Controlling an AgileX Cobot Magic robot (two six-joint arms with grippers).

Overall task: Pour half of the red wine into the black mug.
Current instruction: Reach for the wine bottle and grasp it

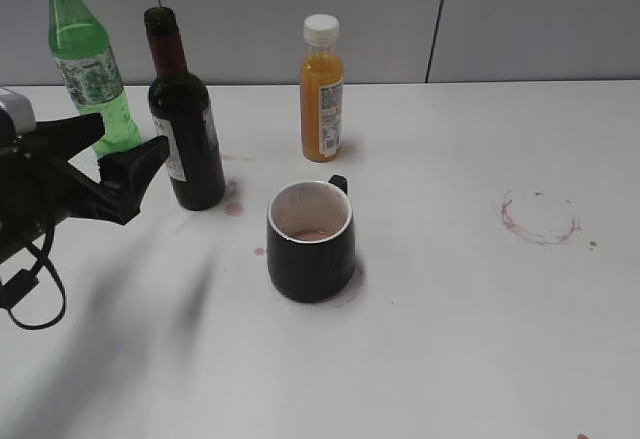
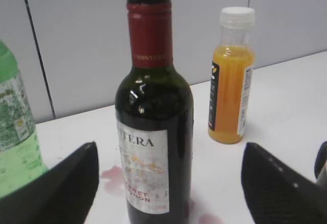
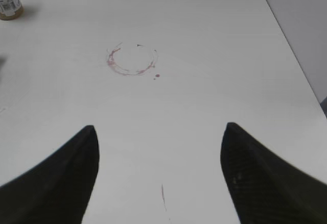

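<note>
Exterior view: the wine bottle (image 1: 184, 119) stands upright near the far left of the white table (image 1: 450, 339), holding the red wine (image 2: 153, 101). The left gripper (image 1: 115, 164) hovers just beside it, its jaws spread wide and not touching it. The black mug (image 1: 310, 242) sits toward the table's middle, pinkish liquid inside. A green bottle (image 1: 88, 64) and an orange juice bottle (image 1: 322, 89) stand along the far edge. The right gripper (image 3: 158, 178) is spread wide above bare tabletop near a red ring stain (image 3: 132, 60).
</note>
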